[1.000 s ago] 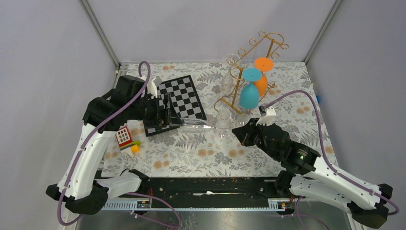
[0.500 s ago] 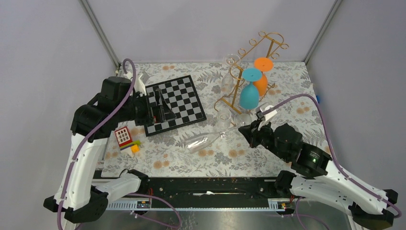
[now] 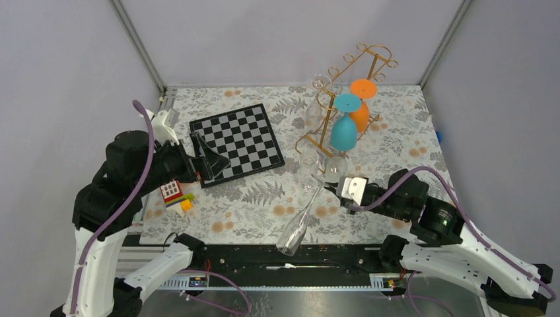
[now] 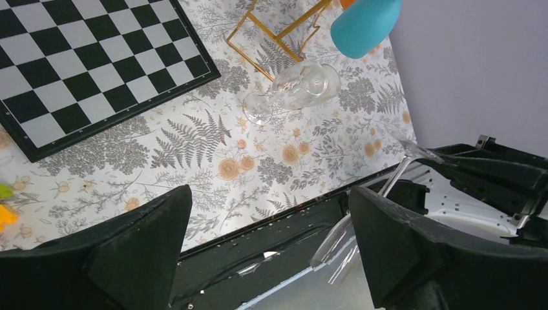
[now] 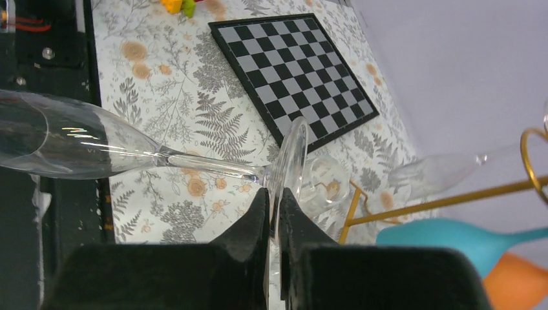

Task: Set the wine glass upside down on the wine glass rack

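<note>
As the R gripper was clenched on the foot disc of the wine glass, we had the glass off the table, tilted, w/ its bowl low over the near edge and its stem slanting up to the fingers. L gripper hung spread and empty over the near-left corner of the chessboard, well apart from the job.

We judged the step as carry-and-hang. The wine glass rack stood at the far right, already carrying a teal glass and an orange glass, both bowl-down. To do it well, we thought the wrist should turn until the stem was approx. vertical, bowl down. The stem should then line up w/ a free open ring and slide in so the foot rests on the ring. The pinch was only on the thin rim of the foot, so any swing could twist it loose; slow moves seemed best. Clear glasses lay by the rack's base, near the path, and the bowl would need to pass above them. Letting go made sense only once the ring carried the foot.

We found no brand, label or legible writing; the toy block showed only a red-and-white grid.
</note>
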### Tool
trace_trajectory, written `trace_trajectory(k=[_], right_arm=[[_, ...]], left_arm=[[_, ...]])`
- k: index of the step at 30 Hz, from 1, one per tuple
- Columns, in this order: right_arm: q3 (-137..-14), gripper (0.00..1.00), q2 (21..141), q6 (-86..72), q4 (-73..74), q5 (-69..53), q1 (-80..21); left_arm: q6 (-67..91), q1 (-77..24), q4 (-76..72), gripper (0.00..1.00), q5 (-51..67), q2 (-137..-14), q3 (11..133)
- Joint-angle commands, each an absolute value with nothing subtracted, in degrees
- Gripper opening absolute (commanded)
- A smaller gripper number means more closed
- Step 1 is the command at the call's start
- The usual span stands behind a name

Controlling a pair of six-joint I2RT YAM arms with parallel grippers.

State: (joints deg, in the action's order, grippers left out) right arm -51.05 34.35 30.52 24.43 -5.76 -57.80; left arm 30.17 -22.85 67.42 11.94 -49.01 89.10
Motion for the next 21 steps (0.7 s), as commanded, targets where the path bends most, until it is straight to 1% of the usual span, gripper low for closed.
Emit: trace_trajectory(k=[1,9,13,17,21], right_arm=[[-54.1,0.0,36.7,42.8,22.6,-14.0,-58.0],[-56.2,0.0,40.5,52.0,21.2,-13.7,-58.0],[-56.4,0.0,42.2,52.9,18.7,-12.5,-58.1],[-56.6,0.0,44.1,52.8,15.4,-10.1,-58.6],[-57.5,0.0,46.4,55.2,14.0,-7.3,-59.7]], left_arm=[[34.8,-22.5,62.9,0.99,11.6,-49.3,87.1],[42.2,-22.5,62.4,0.99,25.2,-53.2,81.8],[49.9,-22.5,55.6,0.98,34.1,-53.1,76.4],[58.4,-22.5,47.5,0.96,39.7,-51.6,70.9],[63.8,-22.5,41.8,0.94,43.1,-50.9,66.9]])
